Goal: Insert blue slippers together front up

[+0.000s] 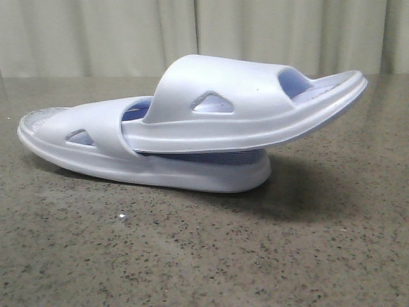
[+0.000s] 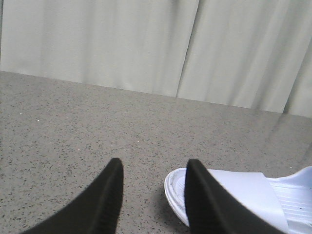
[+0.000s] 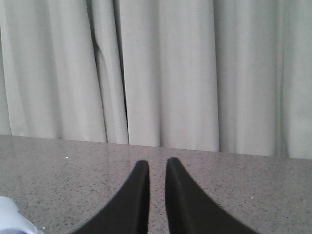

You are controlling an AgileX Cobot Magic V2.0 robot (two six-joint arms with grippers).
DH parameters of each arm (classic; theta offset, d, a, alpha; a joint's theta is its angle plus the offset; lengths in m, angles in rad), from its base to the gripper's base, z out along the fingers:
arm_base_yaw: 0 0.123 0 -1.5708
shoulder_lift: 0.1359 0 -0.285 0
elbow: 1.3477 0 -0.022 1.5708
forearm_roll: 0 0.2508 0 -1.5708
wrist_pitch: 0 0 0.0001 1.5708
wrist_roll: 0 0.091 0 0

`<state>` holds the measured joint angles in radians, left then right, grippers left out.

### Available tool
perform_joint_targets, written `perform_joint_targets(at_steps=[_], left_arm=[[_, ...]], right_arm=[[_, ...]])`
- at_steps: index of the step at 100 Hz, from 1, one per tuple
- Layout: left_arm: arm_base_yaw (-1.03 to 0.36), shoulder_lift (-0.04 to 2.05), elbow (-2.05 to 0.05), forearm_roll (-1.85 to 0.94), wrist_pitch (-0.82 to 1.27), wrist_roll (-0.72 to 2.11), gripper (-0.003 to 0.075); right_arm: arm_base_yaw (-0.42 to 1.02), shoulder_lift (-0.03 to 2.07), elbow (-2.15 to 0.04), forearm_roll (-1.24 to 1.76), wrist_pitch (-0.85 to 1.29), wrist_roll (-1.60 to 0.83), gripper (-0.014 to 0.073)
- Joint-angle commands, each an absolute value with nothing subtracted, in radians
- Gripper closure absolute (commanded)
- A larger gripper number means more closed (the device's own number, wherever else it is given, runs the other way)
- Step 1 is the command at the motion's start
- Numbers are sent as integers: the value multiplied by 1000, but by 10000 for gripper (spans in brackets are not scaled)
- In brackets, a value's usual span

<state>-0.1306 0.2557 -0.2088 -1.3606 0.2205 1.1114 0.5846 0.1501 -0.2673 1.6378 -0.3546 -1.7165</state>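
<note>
- Table [image 1: 192,256]: grey speckled stone-look top, fills the near part of the front view; one small white speck near its middle.
- Blue slippers [image 1: 192,128]: both on the table, mid-depth in the front view, seen side-on, nested one into the other.
- Lower slipper [image 1: 96,144]: sole flat on the table, one end pointing to the left, triangular cut-out visible in its strap.
- Upper slipper [image 1: 255,102]: one end pushed in under the lower slipper's strap, the other end tilted up and sticking out to the right, clear of the table. Triangular cut-outs visible in its strap; ribbed blue underside shows between the two.
- Left pincer [image 2: 152,168]: released, black fingers [image 2: 105,204] spread with a clear gap, nothing between them. One slipper end [image 2: 234,195] lies just beside one finger; cannot tell whether they touch.
- Right pincer [image 3: 156,168]: fingers nearly together, narrow slit between them, nothing held. A pale slipper edge [image 3: 12,217] shows at the frame corner, apart from the fingers.
- No arm shows in the front view.
- Curtain [image 1: 192,32]: pale, pleated, hangs behind the far edge of the table.
</note>
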Motion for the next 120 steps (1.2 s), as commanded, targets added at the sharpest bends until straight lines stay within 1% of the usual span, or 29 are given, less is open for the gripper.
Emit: perform_joint_targets(at_steps=[1, 5, 7, 13, 44, 120], left_arm=[[-137, 264, -239, -1375, 202, 1112, 637], [-137, 264, -239, -1375, 202, 1112, 693], [-137, 264, -239, -1375, 202, 1112, 703], [-137, 264, -239, -1375, 202, 1112, 704], [-137, 264, -239, -1379, 204, 1112, 704], [-137, 264, -239, -1379, 204, 1112, 704]], right_arm=[[586, 158, -294, 1613, -352, -1737, 632], [586, 158, -294, 1614, -352, -1737, 646], [586, 158, -294, 1616, -352, -1737, 654], [586, 158, -294, 1622, -353, -1737, 666], [586, 158, -294, 1697, -372, -1737, 666], [586, 158, -294, 1697, -374, -1737, 666]])
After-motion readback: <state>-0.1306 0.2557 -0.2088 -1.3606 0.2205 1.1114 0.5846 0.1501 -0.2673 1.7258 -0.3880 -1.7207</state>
